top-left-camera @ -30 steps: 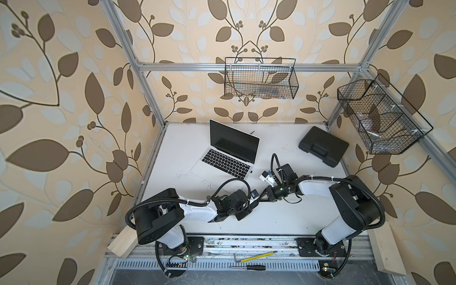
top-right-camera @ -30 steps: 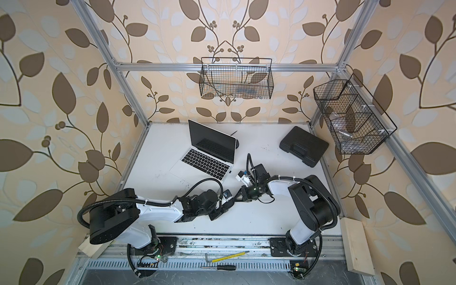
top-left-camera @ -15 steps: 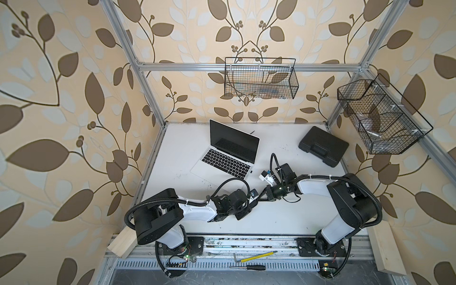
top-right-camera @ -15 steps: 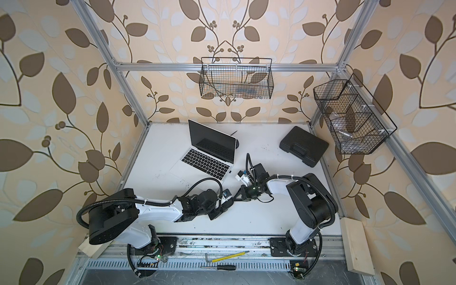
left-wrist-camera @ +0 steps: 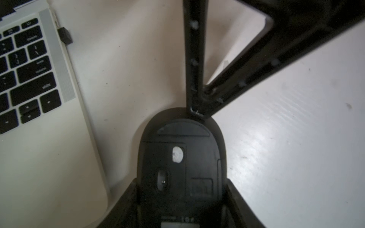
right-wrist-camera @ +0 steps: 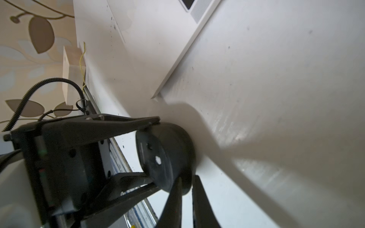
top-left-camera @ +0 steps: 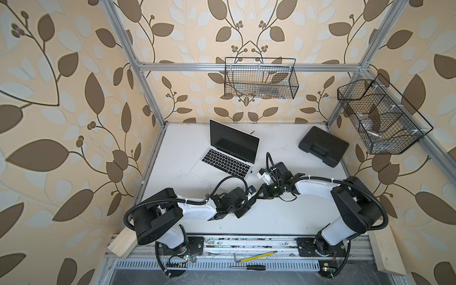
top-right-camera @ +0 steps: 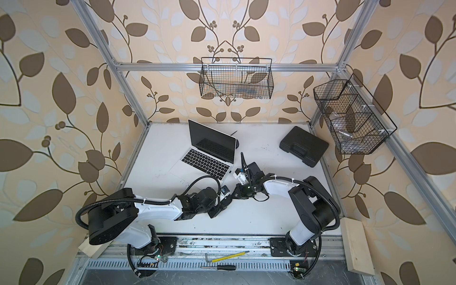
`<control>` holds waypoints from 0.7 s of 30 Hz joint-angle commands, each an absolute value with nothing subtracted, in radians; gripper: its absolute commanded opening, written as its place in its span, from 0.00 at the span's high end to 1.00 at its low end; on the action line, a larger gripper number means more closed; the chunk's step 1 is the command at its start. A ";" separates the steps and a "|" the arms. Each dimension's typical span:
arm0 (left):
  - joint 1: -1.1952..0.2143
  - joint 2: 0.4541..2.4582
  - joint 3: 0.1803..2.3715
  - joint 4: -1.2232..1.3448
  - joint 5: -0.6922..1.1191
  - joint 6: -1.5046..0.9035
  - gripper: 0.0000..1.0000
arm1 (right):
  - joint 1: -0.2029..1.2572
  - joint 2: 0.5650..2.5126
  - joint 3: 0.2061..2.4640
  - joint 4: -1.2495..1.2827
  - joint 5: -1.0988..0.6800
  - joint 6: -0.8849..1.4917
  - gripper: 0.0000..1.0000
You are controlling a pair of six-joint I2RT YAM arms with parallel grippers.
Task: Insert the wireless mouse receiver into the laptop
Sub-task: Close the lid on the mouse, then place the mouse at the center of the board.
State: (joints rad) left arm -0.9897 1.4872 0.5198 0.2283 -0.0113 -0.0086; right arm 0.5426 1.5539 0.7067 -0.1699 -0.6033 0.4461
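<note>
- The slim silver laptop with black keys (top-left-camera: pixel 228 161) stands open on the white table (top-left-camera: pixel 283 217), its dark screen towards the back wall.
- The tiny black wireless mouse receiver (left-wrist-camera: pixel 65 35) sits against the laptop's side edge, level with the top key row. How deep it sits in the port cannot be told.
- The left gripper (right-wrist-camera: pixel 154 149) clamps a black oval mouse (left-wrist-camera: pixel 181 158) between its fingers, one on each long side. The mouse's underside faces the left wrist camera.
- The right gripper (right-wrist-camera: pixel 187 176) points at the mouse's rounded end. Its fingers stand slightly apart, with a narrow gap between the tips. Whether they touch the mouse's rim cannot be told.
- A black plastic case with a moulded handle (top-left-camera: pixel 323 146) lies near the table's far right corner, well apart from both arms.
</note>
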 commanded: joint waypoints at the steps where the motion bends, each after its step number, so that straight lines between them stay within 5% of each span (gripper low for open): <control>1: -0.924 1.396 0.500 0.338 0.191 -0.158 0.75 | 0.489 1.360 0.680 -0.229 -0.575 0.423 0.57; 8: -0.835 1.315 0.523 0.650 0.488 -0.506 0.75 | 0.289 0.967 0.508 0.221 -0.875 0.586 0.11; 21: -0.834 1.431 0.570 1.278 0.545 -0.912 0.76 | 0.388 0.993 0.494 0.585 -0.951 0.792 0.06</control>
State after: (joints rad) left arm -0.8368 1.4220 0.5262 1.0576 0.5209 -0.8143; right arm 0.3611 0.9791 0.5083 0.4530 -0.9047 0.7193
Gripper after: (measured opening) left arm 0.555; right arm 0.935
